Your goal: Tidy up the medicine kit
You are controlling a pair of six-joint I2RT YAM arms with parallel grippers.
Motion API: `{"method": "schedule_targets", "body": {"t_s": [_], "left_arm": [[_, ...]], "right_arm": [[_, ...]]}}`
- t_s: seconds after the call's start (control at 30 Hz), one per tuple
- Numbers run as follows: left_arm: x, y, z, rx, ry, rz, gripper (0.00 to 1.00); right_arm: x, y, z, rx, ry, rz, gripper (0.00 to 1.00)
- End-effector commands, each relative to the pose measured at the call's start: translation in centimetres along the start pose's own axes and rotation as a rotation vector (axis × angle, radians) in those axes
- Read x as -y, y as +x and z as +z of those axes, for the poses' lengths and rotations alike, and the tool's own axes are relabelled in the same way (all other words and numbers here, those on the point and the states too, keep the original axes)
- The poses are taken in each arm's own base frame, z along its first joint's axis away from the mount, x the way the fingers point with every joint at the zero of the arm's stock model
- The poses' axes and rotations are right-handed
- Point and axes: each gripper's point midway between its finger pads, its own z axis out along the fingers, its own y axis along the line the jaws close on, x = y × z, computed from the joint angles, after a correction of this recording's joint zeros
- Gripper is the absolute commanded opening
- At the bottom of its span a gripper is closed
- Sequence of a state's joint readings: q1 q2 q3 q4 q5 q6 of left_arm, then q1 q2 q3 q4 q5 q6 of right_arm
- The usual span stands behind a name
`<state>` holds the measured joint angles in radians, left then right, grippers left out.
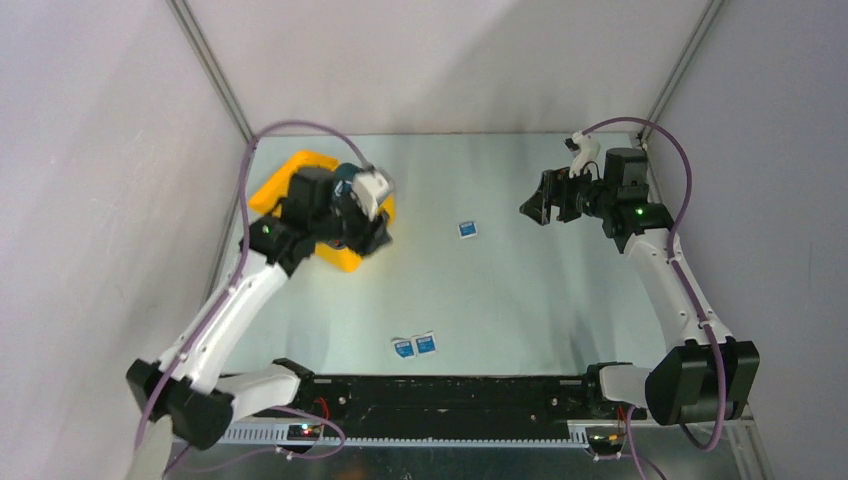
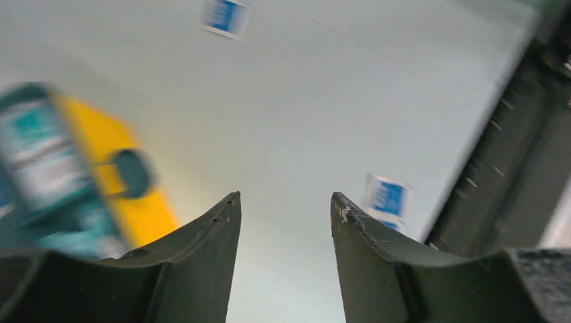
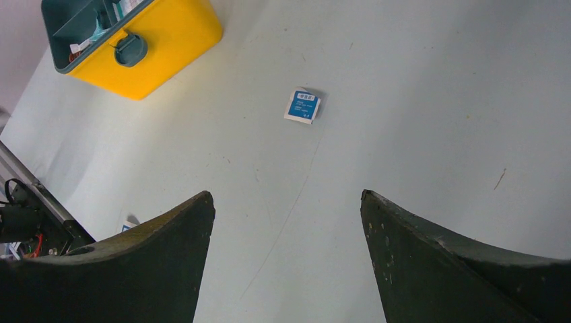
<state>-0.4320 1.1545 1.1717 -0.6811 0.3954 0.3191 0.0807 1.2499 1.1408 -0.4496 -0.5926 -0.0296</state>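
Yellow rigid plastic, the medicine kit (image 3: 161, 40) is sitting just beside the left hand (image 2: 284, 198), which is gaping, holding nothing; the right hand (image 3: 288, 195) is hanging spread wide, well apart. Likely light, stiff, slick: gripping its rim (image 3: 158, 17) suits best.

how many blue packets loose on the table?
3. One packet mid-table; two side by side near the arm bases. Others may be hidden in the yellow kit under the left arm.
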Motion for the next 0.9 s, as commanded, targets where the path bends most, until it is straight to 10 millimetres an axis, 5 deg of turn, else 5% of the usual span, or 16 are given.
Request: {"method": "schedule_targets", "body": {"t_s": [0.0,0.1,0.27,0.7,0.87], "left_arm": [[8.4,7.4,2.7,-0.169,0.374,0.021,0.58],[12.2,12.7,4.5,-0.335,0.466,0.108,0.60],[14.2,17.9,6.4,-0.517,0.486,0.230,0.63],[13.7,21.5,9.0,-0.681,0.359,0.411,0.65],[13.9,22.4,9.1,-0.711,0.357,0.439,0.49]], "right_arm": [[-0.4,-0.9,-0.2,0.035,-0.017,-0.018,0.84],[-0.5,-0.9,-0.2,0.037,-0.019,-0.020,0.84],[-0.5,-0.9,-0.6,0.037,-0.006,-0.028,0.84],[-0.6,-1.0,-0.7,0.043,-0.018,-0.029,0.84],[-0.5,-1.0,-0.5,0.041,-0.019,-0.027,0.84]]}}
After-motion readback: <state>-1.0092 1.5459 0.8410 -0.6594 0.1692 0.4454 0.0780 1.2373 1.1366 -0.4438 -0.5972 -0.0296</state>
